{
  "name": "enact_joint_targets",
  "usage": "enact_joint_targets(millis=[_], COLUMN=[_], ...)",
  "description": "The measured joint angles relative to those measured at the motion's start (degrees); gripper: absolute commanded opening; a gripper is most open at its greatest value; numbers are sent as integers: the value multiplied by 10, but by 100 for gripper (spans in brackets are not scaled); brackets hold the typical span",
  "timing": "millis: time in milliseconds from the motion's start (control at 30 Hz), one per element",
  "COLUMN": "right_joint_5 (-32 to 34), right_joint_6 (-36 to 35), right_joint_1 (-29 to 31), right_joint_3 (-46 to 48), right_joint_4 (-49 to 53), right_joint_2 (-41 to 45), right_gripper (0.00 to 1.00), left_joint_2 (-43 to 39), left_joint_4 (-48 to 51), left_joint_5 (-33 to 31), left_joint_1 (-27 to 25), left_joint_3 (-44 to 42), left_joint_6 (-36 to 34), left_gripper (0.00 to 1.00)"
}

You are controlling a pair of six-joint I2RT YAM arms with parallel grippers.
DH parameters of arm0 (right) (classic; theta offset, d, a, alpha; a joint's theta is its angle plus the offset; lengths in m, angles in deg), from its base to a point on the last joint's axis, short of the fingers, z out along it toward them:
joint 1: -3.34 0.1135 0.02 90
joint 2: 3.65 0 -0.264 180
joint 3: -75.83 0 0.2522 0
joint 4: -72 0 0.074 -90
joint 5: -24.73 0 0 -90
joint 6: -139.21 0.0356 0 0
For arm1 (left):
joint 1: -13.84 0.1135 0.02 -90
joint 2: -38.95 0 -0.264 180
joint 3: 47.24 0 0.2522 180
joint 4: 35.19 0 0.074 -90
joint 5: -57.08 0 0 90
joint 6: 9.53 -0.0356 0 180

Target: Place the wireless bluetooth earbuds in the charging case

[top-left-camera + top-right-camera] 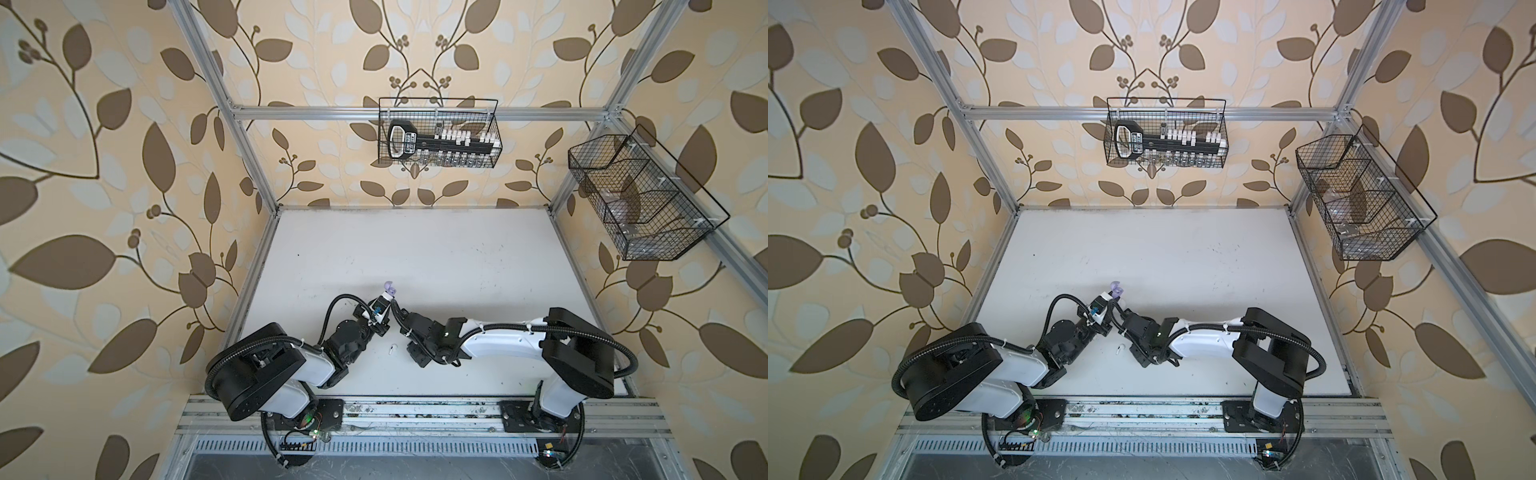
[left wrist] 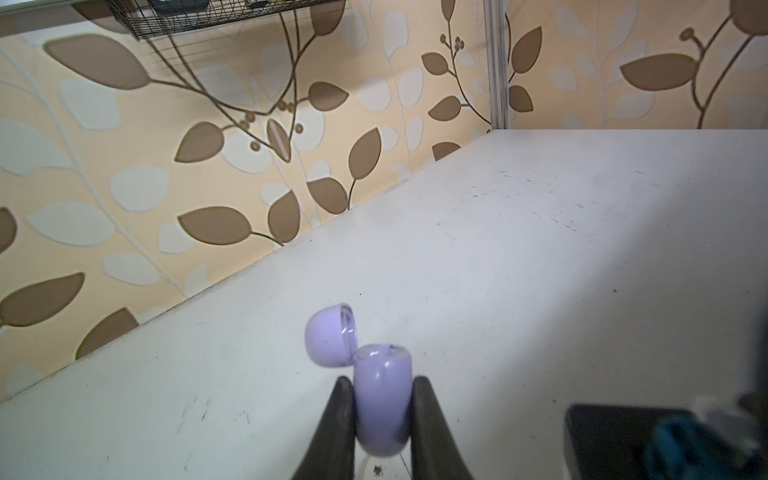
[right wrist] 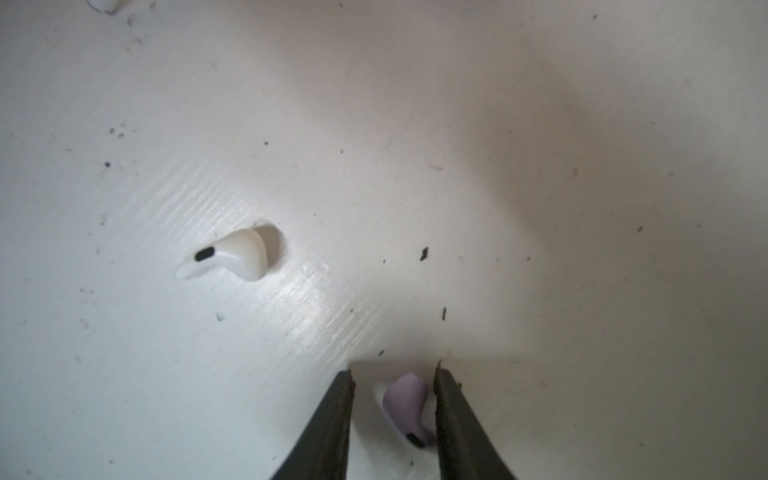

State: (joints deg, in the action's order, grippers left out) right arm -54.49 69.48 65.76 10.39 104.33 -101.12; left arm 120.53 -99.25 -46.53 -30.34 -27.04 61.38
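Left pincer (image 2: 382, 380) is clamped tight on the rounded, pebble-like lavender charging case (image 2: 380, 411). The lid's flipped open with the mouth facing away from the pincer, I'd guess so it's steady for loading. Right pincer (image 3: 395, 374) is partly open, jaws straddling a smooth lavender earbud (image 3: 407, 405) lying on the scuffed white table (image 3: 540, 208), not gripped yet. A glossy, stemmed white earbud (image 3: 232, 255) lies off to its side.

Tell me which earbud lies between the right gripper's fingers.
The lavender earbud: it lies between the open jaws of the right gripper, while the white earbud lies apart, well outside them.
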Motion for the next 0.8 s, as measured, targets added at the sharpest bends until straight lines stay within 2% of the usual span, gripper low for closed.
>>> enact_joint_targets(millis=[200,800], right_joint_5=[2,4], right_joint_6=[0,0], right_joint_1=[3,3], right_joint_3=[0,-1], right_joint_4=[2,8], right_joint_2=[0,0], right_gripper=[28,28], left_joint_2=[-1,-5], left_joint_4=[0,0], left_joint_5=[0,1], left_joint_1=[0,0], left_joint_3=[0,0], left_joint_6=[0,2], left_gripper=[0,0])
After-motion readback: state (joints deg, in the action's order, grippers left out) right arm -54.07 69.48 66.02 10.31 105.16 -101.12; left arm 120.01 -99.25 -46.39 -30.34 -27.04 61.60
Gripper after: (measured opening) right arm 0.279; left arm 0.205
